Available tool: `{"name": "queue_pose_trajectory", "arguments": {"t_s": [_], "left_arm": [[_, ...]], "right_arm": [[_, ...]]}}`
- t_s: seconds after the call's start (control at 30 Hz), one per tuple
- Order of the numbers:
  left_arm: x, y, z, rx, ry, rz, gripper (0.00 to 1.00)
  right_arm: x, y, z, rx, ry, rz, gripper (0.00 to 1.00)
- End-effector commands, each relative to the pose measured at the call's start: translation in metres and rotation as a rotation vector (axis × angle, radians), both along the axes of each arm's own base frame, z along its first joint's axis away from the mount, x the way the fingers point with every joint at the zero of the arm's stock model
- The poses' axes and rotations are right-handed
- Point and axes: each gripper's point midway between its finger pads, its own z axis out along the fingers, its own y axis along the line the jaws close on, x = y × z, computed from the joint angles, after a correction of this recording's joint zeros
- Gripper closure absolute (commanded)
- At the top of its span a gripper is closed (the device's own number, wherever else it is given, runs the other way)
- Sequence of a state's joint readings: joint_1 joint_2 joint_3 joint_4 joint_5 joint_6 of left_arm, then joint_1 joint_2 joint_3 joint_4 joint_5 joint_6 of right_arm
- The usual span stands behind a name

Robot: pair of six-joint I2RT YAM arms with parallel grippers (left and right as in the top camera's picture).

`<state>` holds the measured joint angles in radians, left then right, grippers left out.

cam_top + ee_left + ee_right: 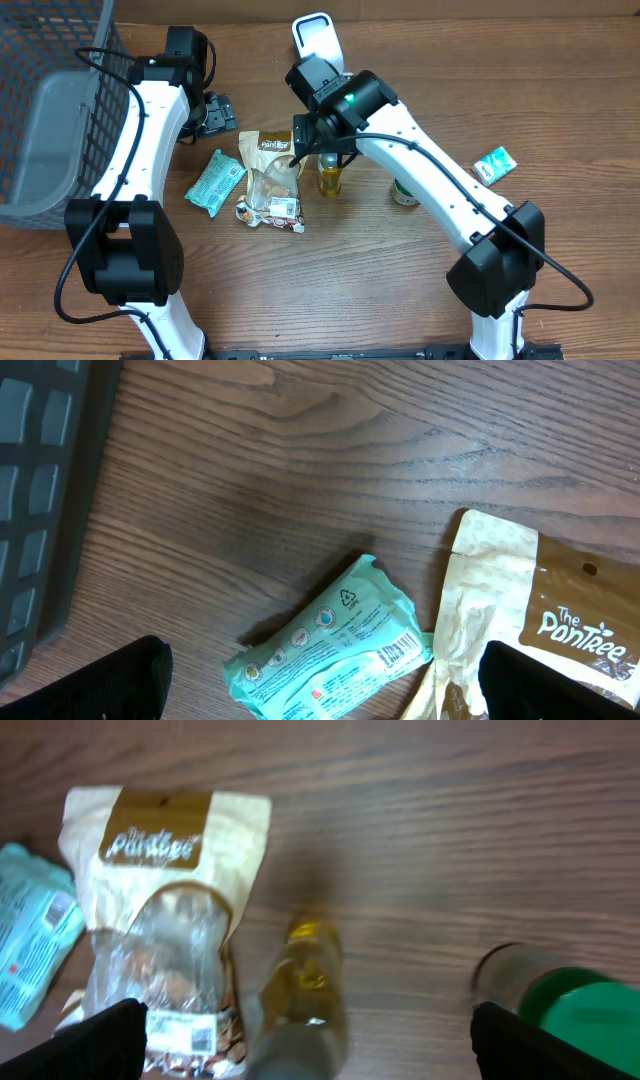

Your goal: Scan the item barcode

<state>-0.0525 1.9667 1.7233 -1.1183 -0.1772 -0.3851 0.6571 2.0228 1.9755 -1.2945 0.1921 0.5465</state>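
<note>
A small bottle of yellow liquid stands upright at the table's middle. My right gripper hovers just above and behind it, open. In the right wrist view the blurred bottle sits between the spread fingers, and my right gripper holds nothing. A teal packet lies flat with its barcode facing up. My left gripper is behind it, open and empty. In the left wrist view the teal packet shows between the tips of my left gripper. A white scanner stands at the far edge.
A tan Pantree snack bag lies between packet and bottle. A green-capped jar stands right of the bottle. A teal box lies far right. A grey basket fills the left.
</note>
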Motion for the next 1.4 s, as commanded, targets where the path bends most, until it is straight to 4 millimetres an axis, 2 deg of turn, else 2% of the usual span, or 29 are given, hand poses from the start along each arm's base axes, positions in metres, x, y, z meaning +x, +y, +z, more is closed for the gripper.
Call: {"name": "queue_pose_trajectory", "arguments": {"t_s": [0.0,0.27,0.5,0.63,1.37], "left_arm": [[0.005,0.002,0.003,0.016,-0.010,-0.013,0.00],[0.005,0.002,0.003,0.016,-0.010,-0.013,0.01],[0.005,0.002,0.003,0.016,-0.010,-0.013,0.00],[0.005,0.002,0.003,0.016,-0.010,-0.013,0.00],[0.005,0.002,0.003,0.016,-0.010,-0.013,0.00]], "right_arm": [[0.023,-0.032,0.036,0.019,-0.104,-0.113,0.00],[0.039,-0.092,0.031,0.040,-0.047,-0.323,0.00],[0.048,-0.122,0.030,0.034,-0.044,-0.392,0.00],[0.051,-0.128,0.030,0.037,-0.048,-0.408,0.00],[0.051,-0.129,0.031,0.037,-0.049,-0.408,0.00]]}}
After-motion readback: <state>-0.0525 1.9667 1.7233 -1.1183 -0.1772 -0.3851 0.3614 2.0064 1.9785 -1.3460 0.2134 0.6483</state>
